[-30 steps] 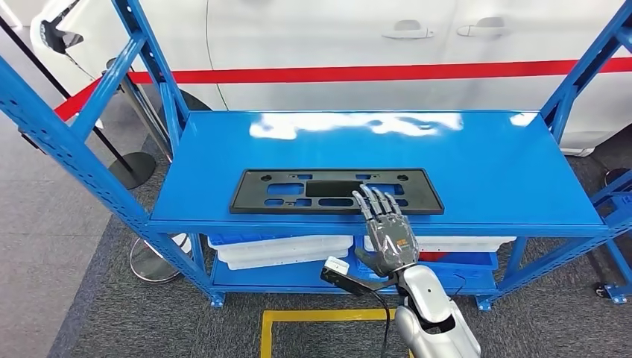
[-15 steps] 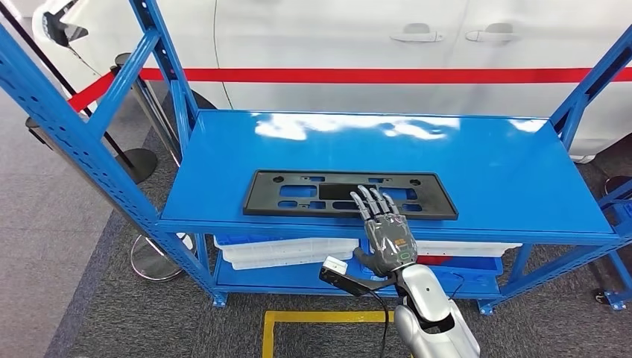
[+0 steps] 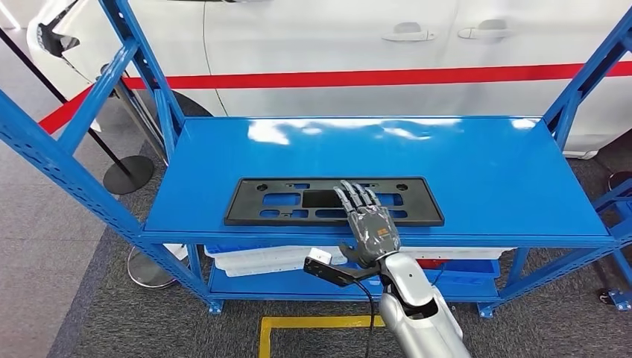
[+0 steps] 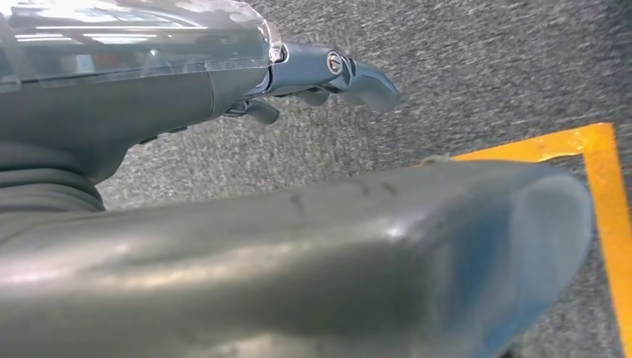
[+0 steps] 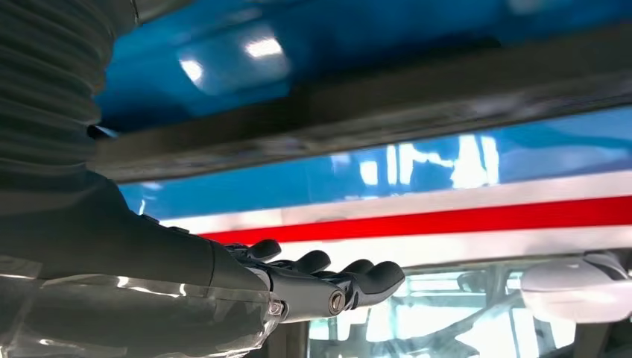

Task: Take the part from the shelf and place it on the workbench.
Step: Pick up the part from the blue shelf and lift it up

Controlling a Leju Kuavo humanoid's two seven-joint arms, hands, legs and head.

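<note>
We see the right hand (image 3: 369, 227) reaching over the front edge of the blue shelf (image 3: 462, 175), palm down with its fingers (image 3: 356, 195) stretched out flat and slightly apart, holding nothing. The fingertips lie over the black part (image 3: 276, 201), a long flat frame with cut-out slots that rests lengthwise near the shelf's front edge. Most of the part stretches away to the left of the hand, with a shorter stretch to the hand's right. From the head view the fingers seem to touch the part, though they hover well above it.

In the right wrist view the same hand (image 5: 328, 287) shows its dark fingers straight and side by side, with the blurred dark bar of the part (image 5: 417, 104) close by against the blue of the shelf.

Below the hand, on the lower level of the shelf, sit white trays (image 3: 261, 257) stacked side by side; what they hold is hidden from us. A little red shows under the tray to the hand's right.

The left hand (image 4: 328, 74) hangs over grey carpet (image 4: 484, 67), its fingers stretched open with nothing in them, beside a yellow floor line (image 4: 604, 194).

Beyond the shelf, well past the hand, stands a white car (image 3: 328, 37) with a red barrier belt in front of its doors.
</note>
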